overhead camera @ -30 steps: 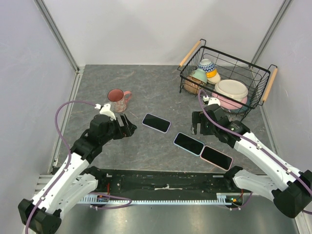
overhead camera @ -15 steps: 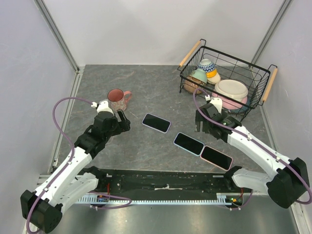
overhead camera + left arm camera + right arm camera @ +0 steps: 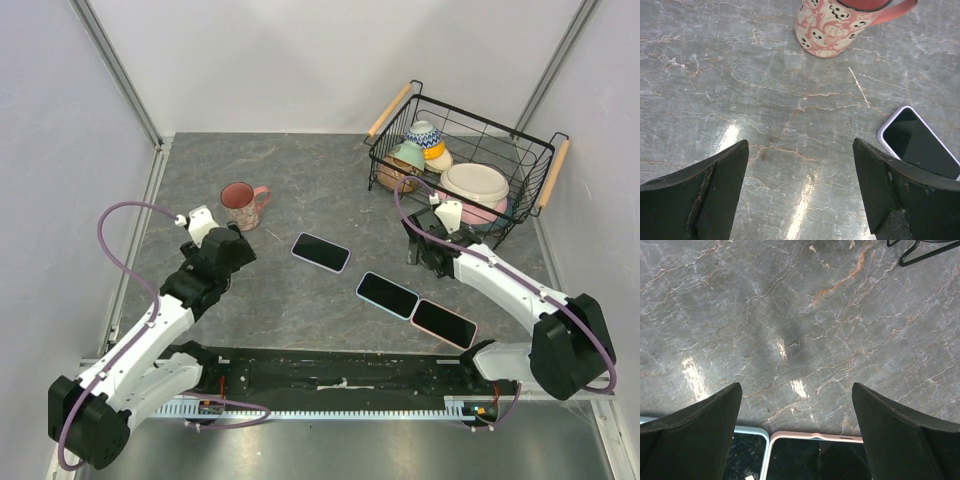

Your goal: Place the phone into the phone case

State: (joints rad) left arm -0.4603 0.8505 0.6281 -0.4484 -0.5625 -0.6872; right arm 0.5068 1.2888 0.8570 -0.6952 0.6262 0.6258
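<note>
Grey marbled table (image 3: pixel 300 170) carries three dark flat slabs. A lilac-rimmed slab (image 3: pixel 320 252) lies near the middle. A blue-rimmed slab (image 3: pixel 387 295) and a pink-rimmed slab (image 3: pixel 444 323) lie just beside each other, nearer to my right arm. Which one is the phone and which the case, I cannot tell surely from here. My left claw (image 3: pixel 800 190) stands wide open over bare table, in front of the ghost-patterned pink mug (image 3: pixel 832 27) and to the left of the lilac-rimmed slab. My right claw (image 3: pixel 797 432) is open too, holding nothing, just beyond the blue and pink slabs.
</note>
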